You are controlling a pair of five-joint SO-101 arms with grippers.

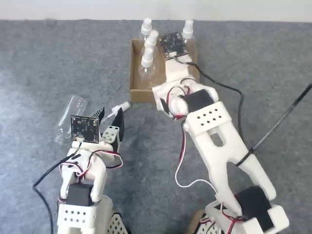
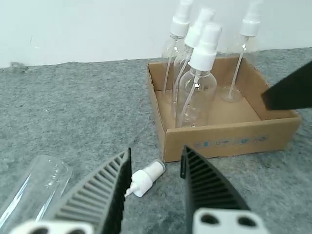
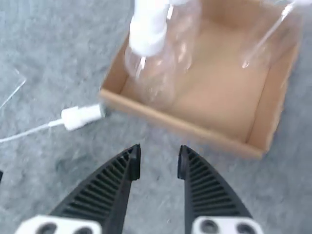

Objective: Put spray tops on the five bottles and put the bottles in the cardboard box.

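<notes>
Four capped bottles [image 2: 196, 92] stand in the cardboard box [image 2: 229, 139]. The fifth bottle [image 2: 34, 187] lies uncapped on the table [image 2: 73, 112], and a loose spray top [image 2: 146, 176] lies just beside the box's corner. The left gripper [image 2: 157, 152] is open near that spray top. The right gripper [image 3: 159, 148] is open and empty in front of the box.

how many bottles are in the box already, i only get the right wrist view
Observer: Four bottles stand in the cardboard box, all with spray tops on.
Operator: where's the fifth one
Observer: The fifth bottle lies on its side on the table beside the left gripper, with no top on.
Operator: is that gripper holding anything
Observer: No, it is open and empty. The loose spray top lies on the table just in front of it, near the box.
</notes>
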